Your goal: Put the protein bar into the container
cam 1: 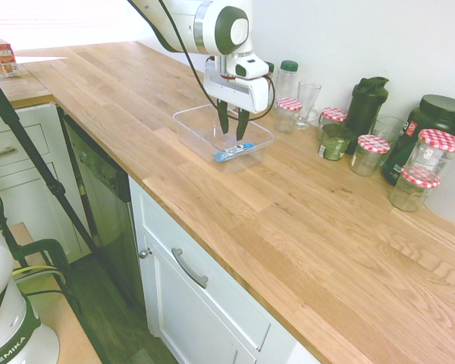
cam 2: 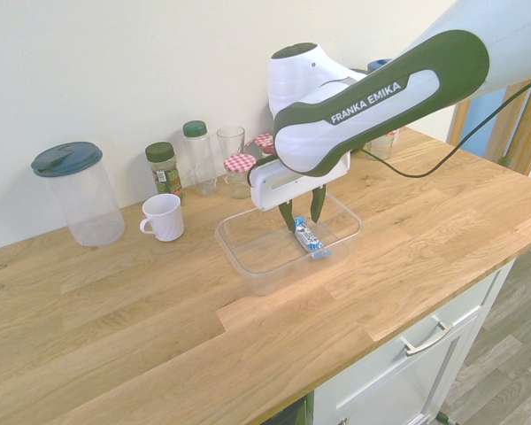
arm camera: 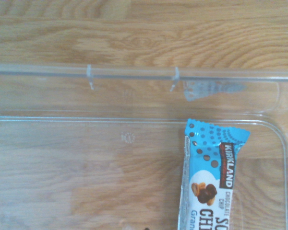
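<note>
Clear plastic container (cam 2: 261, 279) observed on the wooden worktop (cam 2: 142, 328). Blue-and-white protein bar (arm camera: 209, 177) located inside, near one corner; printed "KIRKLAND". Hand (cam 1: 233, 130) positioned directly above the container, fingers parted; bar not seen to be gripped.

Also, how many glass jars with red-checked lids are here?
5: one nearest the clear plastic container, two flanking the dark shaker, two by the black tub. More may hide.

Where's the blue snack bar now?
In the second exterior view, the bar lies inside the clear tub, toward its right side, just below the tool's open tips.
</note>
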`<state>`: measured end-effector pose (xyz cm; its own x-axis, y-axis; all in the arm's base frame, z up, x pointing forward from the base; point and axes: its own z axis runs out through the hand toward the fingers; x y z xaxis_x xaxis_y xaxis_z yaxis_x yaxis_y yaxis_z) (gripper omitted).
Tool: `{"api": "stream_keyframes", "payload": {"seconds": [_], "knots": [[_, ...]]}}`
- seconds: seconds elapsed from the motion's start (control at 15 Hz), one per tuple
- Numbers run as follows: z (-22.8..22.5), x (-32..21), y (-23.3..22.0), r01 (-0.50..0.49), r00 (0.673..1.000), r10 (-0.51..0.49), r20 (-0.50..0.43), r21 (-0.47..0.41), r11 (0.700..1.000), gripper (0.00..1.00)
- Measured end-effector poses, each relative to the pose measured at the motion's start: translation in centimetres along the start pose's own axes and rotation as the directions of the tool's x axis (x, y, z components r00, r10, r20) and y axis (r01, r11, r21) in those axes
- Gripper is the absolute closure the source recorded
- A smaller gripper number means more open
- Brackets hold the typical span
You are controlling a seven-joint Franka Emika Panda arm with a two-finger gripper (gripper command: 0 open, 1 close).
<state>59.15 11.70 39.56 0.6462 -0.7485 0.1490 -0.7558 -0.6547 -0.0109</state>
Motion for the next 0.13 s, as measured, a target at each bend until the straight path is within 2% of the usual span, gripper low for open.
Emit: {"api": "stream_keyframes", "payload": {"seconds": [0.13], "knots": [[-2.0,-0.8,1.1,0.004,1.000,-0.004,-0.012,0.024,1.000,0.00]]}}
